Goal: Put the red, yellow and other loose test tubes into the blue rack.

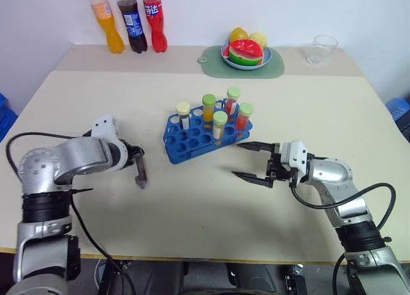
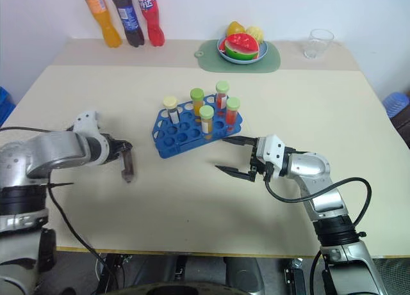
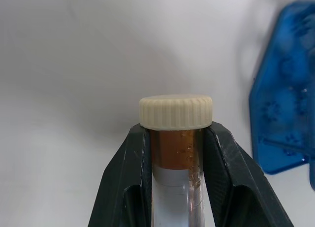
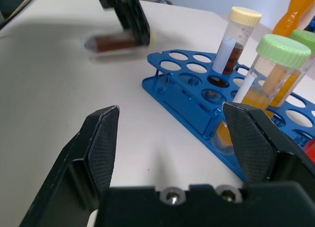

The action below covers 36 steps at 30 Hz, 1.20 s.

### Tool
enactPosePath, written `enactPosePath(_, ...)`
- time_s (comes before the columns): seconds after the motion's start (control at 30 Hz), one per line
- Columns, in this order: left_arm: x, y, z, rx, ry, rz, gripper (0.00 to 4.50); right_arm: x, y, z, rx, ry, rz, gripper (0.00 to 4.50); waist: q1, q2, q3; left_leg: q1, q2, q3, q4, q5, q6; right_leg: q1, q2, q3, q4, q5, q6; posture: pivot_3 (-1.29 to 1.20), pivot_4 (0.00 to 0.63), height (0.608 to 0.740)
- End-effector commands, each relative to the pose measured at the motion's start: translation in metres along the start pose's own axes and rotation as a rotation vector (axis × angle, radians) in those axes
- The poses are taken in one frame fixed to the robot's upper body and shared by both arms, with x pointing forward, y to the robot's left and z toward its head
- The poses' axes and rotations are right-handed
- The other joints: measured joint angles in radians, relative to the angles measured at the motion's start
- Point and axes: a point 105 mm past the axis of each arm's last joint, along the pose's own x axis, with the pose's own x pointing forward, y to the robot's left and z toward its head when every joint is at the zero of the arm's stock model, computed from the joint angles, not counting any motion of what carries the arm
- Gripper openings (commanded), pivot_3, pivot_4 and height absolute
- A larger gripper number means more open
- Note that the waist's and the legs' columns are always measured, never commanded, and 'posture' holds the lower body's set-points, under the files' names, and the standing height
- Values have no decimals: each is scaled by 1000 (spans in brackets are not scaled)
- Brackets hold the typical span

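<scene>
Left gripper [image 3: 174, 153] pinches a clear plastic test tube with a cream ribbed cap and brown liquid [image 3: 175, 138], the two black fingers [image 3: 130, 178] pressed against the tube just under the cap, so the cap's rim sits above the pads and likely stops the tube sliding through. In the head view the tube is held nearly level in the fingers, its lower end close to or just off the beige table top [image 1: 192, 212]; whether it touches I cannot tell. Gripping near the cap leaves the long lower end free, which suits lowering it into a hole. The blue plastic rack with round holes [image 1: 192, 141] stands near, to the robot's right of the held tube, apart from it. It already carries five capped tubes upright: one cream-capped [image 1: 183, 113], four green-capped [image 1: 220, 123] with yellow, orange or red contents. The near rows of holes look empty at the left, so the closest openings are free for this tube. Right gripper [image 1: 251, 160] has its fingers spread wide and holds nothing; it hovers level just beside the rack's right end, pointing toward it, probably placed to steady the rack or wait its turn. Well behind stand three soft-drink bottles [image 1: 133, 20], a plate of fruit on a green mat [image 1: 246, 52] and a clear cup [image 1: 322, 48].
</scene>
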Motion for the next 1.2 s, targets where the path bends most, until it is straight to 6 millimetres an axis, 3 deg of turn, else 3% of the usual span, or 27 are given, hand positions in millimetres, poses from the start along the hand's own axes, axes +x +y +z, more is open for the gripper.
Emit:
enactPosePath(0.03, -17, -5, 11, 37, -108, -42, 836, 2, -5, 8, -26, -37, 6, 3701, 2, 0, 0, 0, 0, 0, 0, 0, 0, 0, 0, 0, 0, 0, 0, 0, 150, 740)
enactPosePath(0.17, -25, -2, 20, 155, -247, -24, 836, 2, -11, 8, -25, -35, 8, 3701, 1, 0, 0, 0, 0, 3, 0, 0, 0, 1, 1, 0, -1, 0, 0, 0, 150, 740)
enactPosePath(0.23, -35, -7, 34, 278, -425, 4, 836, 2, -12, 7, -26, -33, 10, 3701, 1, 0, 0, 0, 0, 3, 0, -1, 2, 1, 1, 0, -1, 0, 0, 0, 150, 740)
enactPosePath(0.3, -56, -30, 53, 385, -732, -83, 836, 1, -14, 7, -28, -30, 10, 3701, 1, 0, 0, 0, 0, 4, -1, -1, 1, 1, 1, 0, -2, 0, -1, 0, 150, 740)
enactPosePath(0.37, -66, -48, 51, 538, -875, -170, 836, 0, -15, 6, -29, -28, 6, 3701, 2, 0, 0, -1, 0, 5, -1, 0, 0, 1, 1, 0, -4, -2, -3, 0, 150, 740)
enactPosePath(0.47, -54, -62, 18, 679, -773, -340, 836, -2, -17, 6, -31, -22, -12, 3701, 1, 1, 0, 0, 0, 6, -2, 0, 1, 1, 1, 1, -4, -2, -4, 0, 150, 740)
enactPosePath(0.57, -63, -74, 15, 745, -894, -442, 836, -7, -18, 6, -35, -9, -36, 3701, 1, 0, 1, 0, 1, 6, -1, -4, 8, 1, 1, 1, -4, -2, -4, 0, 150, 740)
enactPosePath(0.8, -52, -94, 13, 815, -1049, -655, 836, -22, -20, 6, -42, 27, -87, 3701, 3, 0, 1, 0, 1, 6, 0, -5, 9, 2, 1, 1, -4, -2, -3, 0, 150, 740)
enactPosePath(1.2, -14, -129, -24, 877, -1109, -854, 836, -53, -6, 20, -18, 115, -127, 3701, 4, 0, 1, 0, 2, 6, 1, -6, 11, 2, 1, 1, -3, 0, 0, 0, 150, 740)
